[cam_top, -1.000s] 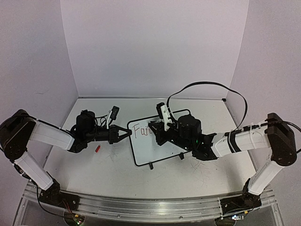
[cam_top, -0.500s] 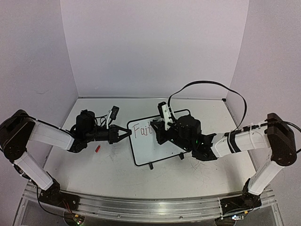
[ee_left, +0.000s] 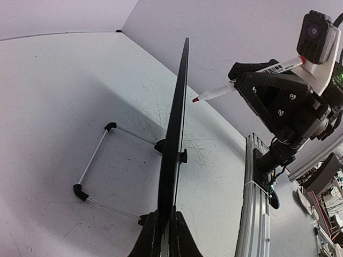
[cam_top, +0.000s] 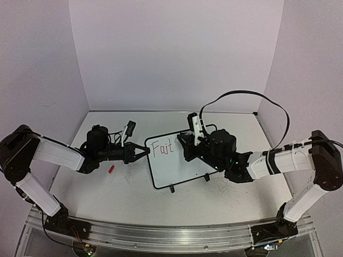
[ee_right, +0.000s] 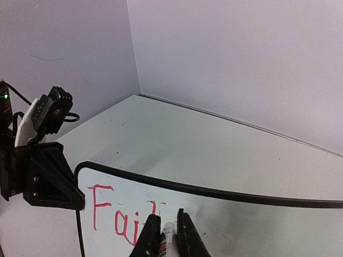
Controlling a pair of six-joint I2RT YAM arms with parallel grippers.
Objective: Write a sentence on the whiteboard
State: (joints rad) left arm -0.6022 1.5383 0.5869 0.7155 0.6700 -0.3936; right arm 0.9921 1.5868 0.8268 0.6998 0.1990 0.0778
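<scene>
Two grippers meet at the whiteboard (cam_top: pixel 179 172), which stands mid-table on its feet. The left gripper (cam_top: pixel 146 152) clamps the board's left edge. The right gripper (ee_right: pixel 168 219) is closed around a red marker (ee_left: pixel 214 93), whose tip is just off the face beside the red letters (ee_right: pixel 115 214). Unwritten white surface extends rightward to the frame.

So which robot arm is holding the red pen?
The right arm's fingers grip the red-tipped marker by the whiteboard. The left arm's fingers only pinch that whiteboard's edge and hold no pen.
</scene>
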